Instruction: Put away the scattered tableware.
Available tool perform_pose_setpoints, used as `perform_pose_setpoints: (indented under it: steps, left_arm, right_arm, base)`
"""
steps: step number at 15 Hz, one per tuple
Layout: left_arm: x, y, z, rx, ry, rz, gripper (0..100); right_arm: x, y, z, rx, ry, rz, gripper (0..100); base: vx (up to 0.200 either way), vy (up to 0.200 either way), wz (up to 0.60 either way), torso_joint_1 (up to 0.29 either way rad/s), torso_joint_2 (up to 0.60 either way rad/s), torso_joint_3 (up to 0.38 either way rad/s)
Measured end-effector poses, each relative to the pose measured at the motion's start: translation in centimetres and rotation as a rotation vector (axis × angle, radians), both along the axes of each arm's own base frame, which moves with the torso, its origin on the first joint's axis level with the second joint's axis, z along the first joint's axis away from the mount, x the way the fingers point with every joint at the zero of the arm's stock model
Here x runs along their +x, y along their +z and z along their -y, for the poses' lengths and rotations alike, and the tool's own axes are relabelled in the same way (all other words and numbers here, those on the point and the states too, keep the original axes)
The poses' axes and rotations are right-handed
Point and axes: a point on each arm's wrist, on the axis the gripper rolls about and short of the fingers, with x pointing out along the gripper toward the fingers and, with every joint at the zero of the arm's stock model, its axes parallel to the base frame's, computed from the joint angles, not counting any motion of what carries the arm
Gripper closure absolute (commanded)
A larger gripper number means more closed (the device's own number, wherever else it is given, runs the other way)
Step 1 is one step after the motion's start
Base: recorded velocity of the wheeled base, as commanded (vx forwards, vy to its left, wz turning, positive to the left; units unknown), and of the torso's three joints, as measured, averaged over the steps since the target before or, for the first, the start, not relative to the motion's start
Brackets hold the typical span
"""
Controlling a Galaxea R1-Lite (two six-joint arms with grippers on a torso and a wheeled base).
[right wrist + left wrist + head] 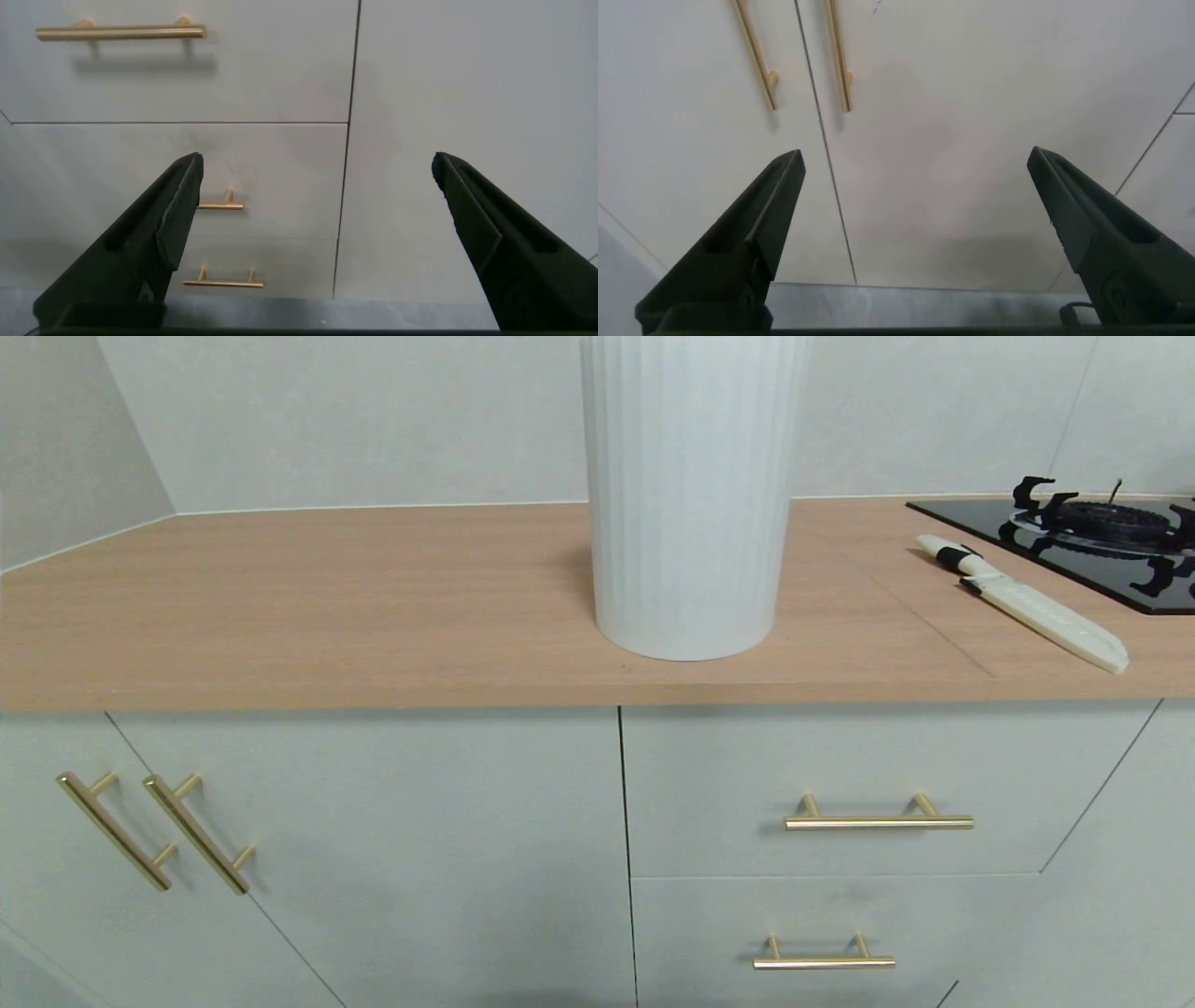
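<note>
I'm eyeing the white knife (1022,602) lying flat on the counter (373,616), just beside the hob (1102,537) and right of the ribbed container (689,495). I'm judging it light, stiff and slick, so I'm favouring the black-banded handle end. The left gripper (913,159) and right gripper (316,159) are both gaping empty before the cabinet fronts.

Matt wood-look counter (373,616); ribbed matt container (691,495); glossy blk hob (1027,537); brass-look metal handles (878,821).
</note>
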Motion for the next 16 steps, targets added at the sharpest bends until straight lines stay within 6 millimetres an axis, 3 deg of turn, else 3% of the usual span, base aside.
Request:
perform_pose_setpoints:
  steps: [16]
  left_arm:
    - [0.0,0.0,0.0,0.0,0.0,0.0,0]
  right_arm:
    - [0.0,0.0,0.0,-0.002,0.0,0.0,0]
  base:
    - [0.0,0.0,0.0,0.002,-0.01,-0.006]
